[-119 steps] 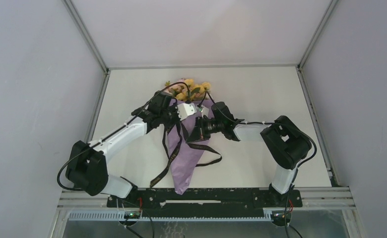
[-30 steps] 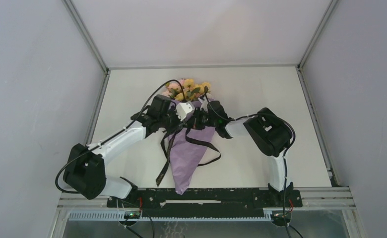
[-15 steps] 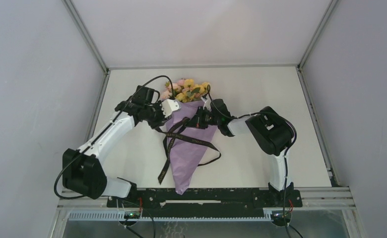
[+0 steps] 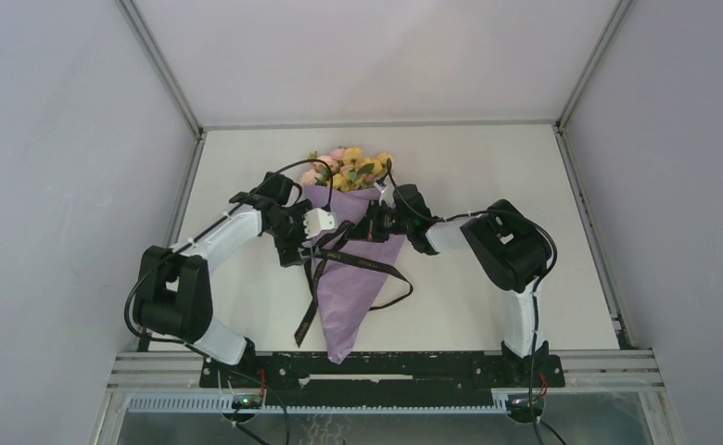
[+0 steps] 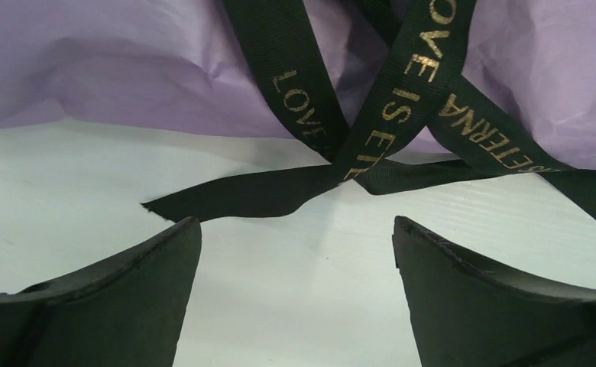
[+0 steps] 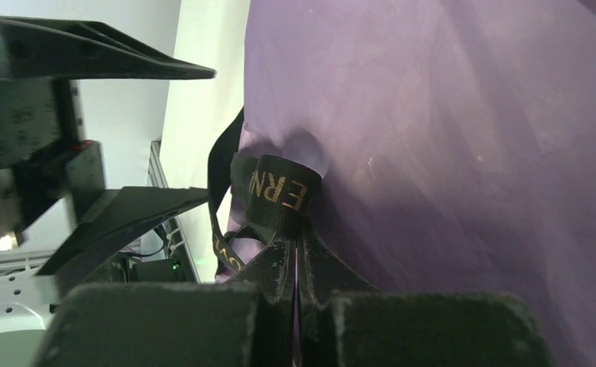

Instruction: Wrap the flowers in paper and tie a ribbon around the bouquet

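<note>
Just ahead of the left gripper (image 5: 295,229), jaws wide apart and holding nothing: the black ribbon (image 5: 394,115), gold-lettered, crossed over itself against the lilac paper (image 5: 89,69), one cut end lying loose on the white table (image 5: 295,306) just beyond the fingertips. Pinched in the right gripper (image 6: 298,252), jaws together on it: a folded bight of that same ribbon, pressed close to the paper's flank. Seen from above, lying between the two grippers as a formed cone: the bouquet (image 4: 347,278), with the flowers (image 4: 348,170) beyond the grippers at the far end and the tapered point toward the arm bases. Wrapping judged done, with the stems hidden inside the paper. Tying judged only partway: looped around the cone's upper part and crossed, but slack, with long tails trailing off to the near left and near right of the cone and no tight knot or bow to be made out. Left to do, by this reading: take up the free end, pull the crossing snug, finish the knot.
</note>
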Controlling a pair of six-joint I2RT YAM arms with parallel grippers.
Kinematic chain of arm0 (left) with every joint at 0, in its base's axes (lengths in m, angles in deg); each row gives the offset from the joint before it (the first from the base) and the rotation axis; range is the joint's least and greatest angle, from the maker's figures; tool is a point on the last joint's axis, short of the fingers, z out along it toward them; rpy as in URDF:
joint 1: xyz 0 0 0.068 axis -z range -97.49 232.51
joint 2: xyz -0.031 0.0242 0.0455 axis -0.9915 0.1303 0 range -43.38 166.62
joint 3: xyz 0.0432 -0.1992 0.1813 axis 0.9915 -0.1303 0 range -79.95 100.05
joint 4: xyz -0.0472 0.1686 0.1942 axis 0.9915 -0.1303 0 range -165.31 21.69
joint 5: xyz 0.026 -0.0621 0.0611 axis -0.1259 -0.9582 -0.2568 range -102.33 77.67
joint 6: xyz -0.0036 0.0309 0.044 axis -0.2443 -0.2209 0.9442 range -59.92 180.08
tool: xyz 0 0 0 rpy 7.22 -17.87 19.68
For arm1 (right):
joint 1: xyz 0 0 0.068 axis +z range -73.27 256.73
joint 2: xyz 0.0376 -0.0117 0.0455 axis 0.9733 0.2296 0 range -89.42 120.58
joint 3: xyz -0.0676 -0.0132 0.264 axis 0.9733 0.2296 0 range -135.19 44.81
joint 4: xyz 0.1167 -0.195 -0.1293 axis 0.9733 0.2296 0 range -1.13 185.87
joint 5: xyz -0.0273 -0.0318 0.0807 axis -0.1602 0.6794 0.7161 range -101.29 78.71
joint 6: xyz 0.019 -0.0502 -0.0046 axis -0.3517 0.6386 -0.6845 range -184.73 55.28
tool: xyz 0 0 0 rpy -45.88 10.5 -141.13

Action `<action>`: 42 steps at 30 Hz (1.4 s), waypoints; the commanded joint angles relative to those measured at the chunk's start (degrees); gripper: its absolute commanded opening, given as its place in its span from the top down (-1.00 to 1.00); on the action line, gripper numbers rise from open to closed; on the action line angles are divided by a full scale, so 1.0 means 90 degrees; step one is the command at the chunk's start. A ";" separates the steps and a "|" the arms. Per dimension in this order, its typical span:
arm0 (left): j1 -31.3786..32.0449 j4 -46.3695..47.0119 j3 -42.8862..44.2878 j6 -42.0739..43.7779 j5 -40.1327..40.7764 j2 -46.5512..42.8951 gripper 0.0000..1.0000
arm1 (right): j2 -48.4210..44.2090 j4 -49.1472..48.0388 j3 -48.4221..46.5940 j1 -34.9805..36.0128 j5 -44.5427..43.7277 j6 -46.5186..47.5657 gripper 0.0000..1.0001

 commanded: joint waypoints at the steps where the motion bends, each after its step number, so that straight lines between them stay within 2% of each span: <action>1: 0.0057 0.0675 -0.0228 -0.0060 0.0262 0.0226 -0.94 | -0.0718 0.0114 -0.0117 -0.0017 0.0144 0.0247 1.00; 3: 0.0062 0.0724 -0.0125 -0.0222 0.0363 0.0467 -0.75 | -0.0960 0.0369 -0.0116 -0.0055 0.0115 0.0371 1.00; 5: 0.0067 0.0724 0.0011 -0.0379 0.0404 0.0634 -0.39 | -0.1223 0.0616 -0.0072 -0.0100 0.0049 0.0526 1.00; 10: 0.0062 0.0626 0.0150 -0.0571 0.0010 0.0611 0.90 | -0.1957 0.1346 0.0148 -0.0251 -0.0157 0.0938 1.00; 11: 0.0065 0.0626 0.0192 -0.0637 -0.0023 0.0593 0.99 | -0.2102 0.1474 0.0185 -0.0298 -0.0166 0.1006 1.00; 20: 0.0062 0.0670 0.0524 -0.0983 0.0458 0.0736 1.00 | -0.3367 0.2137 0.0778 -0.0947 -0.0148 0.1289 1.00; 21: 0.0068 0.0614 0.0563 -0.1005 0.0424 0.0723 0.84 | -0.3461 0.2155 0.0835 -0.0988 -0.0130 0.1298 1.00; 22: 0.0064 0.0452 0.0649 -0.1001 0.0280 0.0681 0.53 | -0.3508 0.2183 0.0874 -0.1018 -0.0106 0.1303 1.00; 24: 0.0100 -0.0088 0.0866 -0.0853 -0.0284 0.0525 0.14 | -0.3545 0.2221 0.0878 -0.1026 -0.0053 0.1332 1.00; 27: 0.0368 -0.0628 0.1004 -0.0566 -0.0923 0.0159 -0.21 | -0.3577 0.2172 0.0878 -0.1030 -0.0033 0.1324 1.00; 31: 0.1131 -0.1040 0.0987 -0.0309 -0.1184 -0.0137 -0.56 | -0.3613 0.2163 0.0860 -0.1079 -0.0011 0.1299 1.00; 35: 0.1443 -0.1252 0.1005 -0.0245 -0.1360 -0.0016 -0.98 | -0.3698 0.2282 0.0830 -0.1171 -0.0013 0.1314 1.00; 39: 0.1458 -0.1815 0.1052 0.0136 -0.1560 0.0236 -1.00 | -0.3784 0.2380 0.0829 -0.1226 -0.0027 0.1350 1.00; 42: 0.1550 -0.1560 0.0822 0.0026 -0.1420 0.0260 -0.99 | -0.3746 0.2399 0.0830 -0.1226 -0.0002 0.1348 1.00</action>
